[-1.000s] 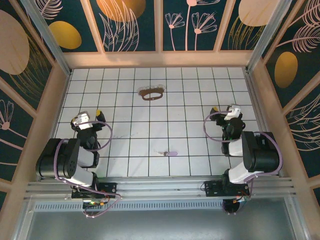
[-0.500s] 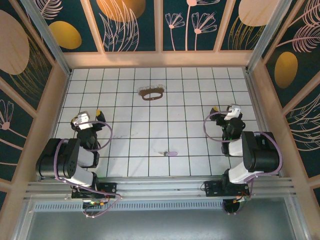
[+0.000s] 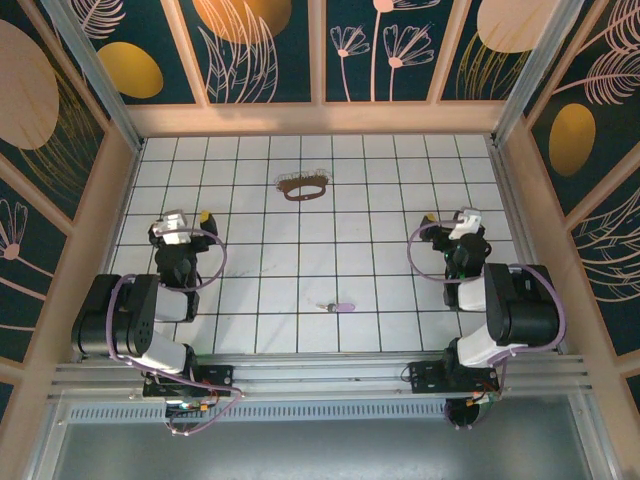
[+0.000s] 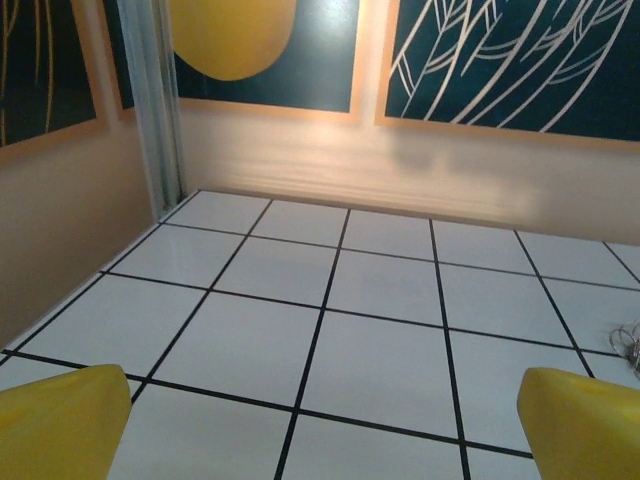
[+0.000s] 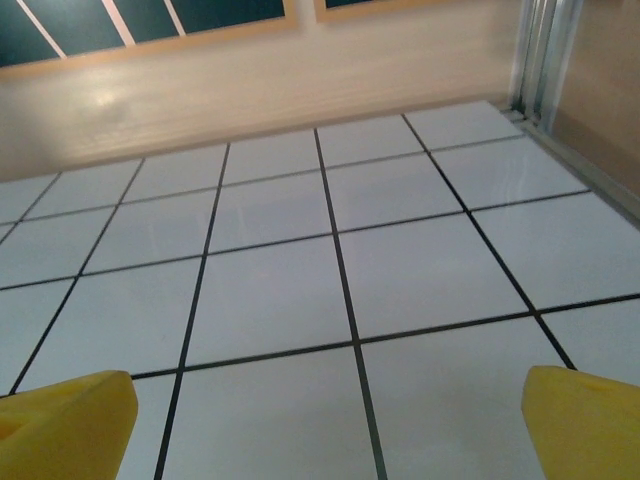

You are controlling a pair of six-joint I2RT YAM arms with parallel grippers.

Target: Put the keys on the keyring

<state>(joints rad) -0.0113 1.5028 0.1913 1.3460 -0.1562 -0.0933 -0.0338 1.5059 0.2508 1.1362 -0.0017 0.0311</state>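
Observation:
The keyring point(image 3: 304, 187) is a thin dark brownish oval loop lying flat on the white tiled floor, far of centre. One small key point(image 3: 342, 307) with a pale lilac head lies near the front, about midway between the arms. My left gripper point(image 3: 185, 219) hovers over the left tiles, well left of both things. It is open, with yellow fingertips point(image 4: 60, 420) wide apart over bare tile around the left gripper point(image 4: 320, 430). My right gripper point(image 3: 450, 217) is over the right tiles, also open, and only floor lies between its jaws in the right wrist view point(image 5: 325, 425).
Wooden walls point(image 3: 320, 118) with dark floral panels close in the tiled floor on three sides. Metal posts stand in the far corners point(image 4: 155, 110). Purple cables loop beside each wrist point(image 3: 212, 262). A wisp of thin wire point(image 4: 630, 345) shows at the right edge of the left wrist view.
My left gripper has moved a little forward, away from its base and toward the far wall. The right arm, key and keyring have stayed put.

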